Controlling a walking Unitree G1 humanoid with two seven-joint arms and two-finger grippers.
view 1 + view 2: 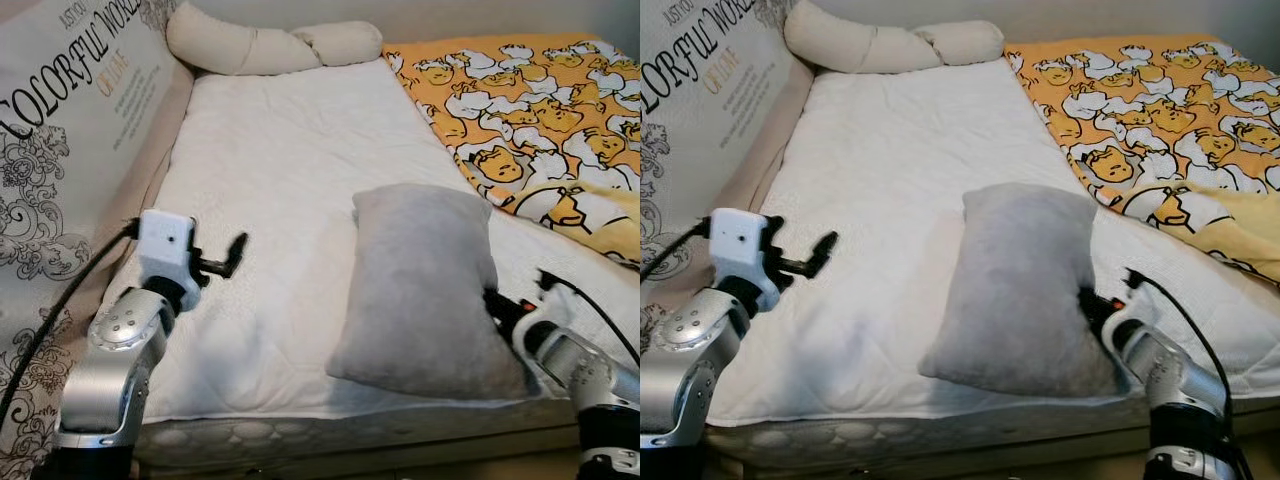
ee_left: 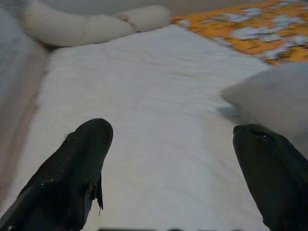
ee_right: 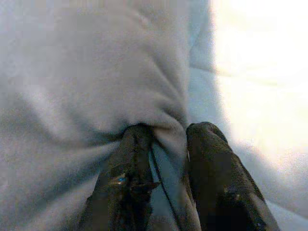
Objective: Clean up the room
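The bed (image 1: 300, 160) carries everything here, its white quilted mattress cover running from the near edge up to the far edge. Along the bed's left edge stands a printed headboard panel (image 1: 70, 120) with black lettering and grey scrollwork. An orange blanket (image 1: 530, 110) patterned with white cartoon ducks covers the far right corner and spreads down the right edge, with a plain yellow fold at its nearer end.

A grey pillow (image 1: 425, 290) lies near the bed's front edge, right of the middle, its long side running from front to back and its near end close to the mattress border. Its far right corner lies just beside the orange blanket. A long cream bolster (image 1: 270, 45), pinched in the middle, lies across the far edge toward the left corner, well apart from the grey pillow.

The right hand (image 3: 166, 139) is at the pillow's right side near the front edge, its two black fingers (image 3: 130, 168) pinched closed on a gathered fold of the grey fabric. The left hand (image 2: 173, 159) hovers over the bare mattress cover near the front left corner, its fingers (image 2: 72, 173) spread wide with nothing between them, pointing toward the far edge.
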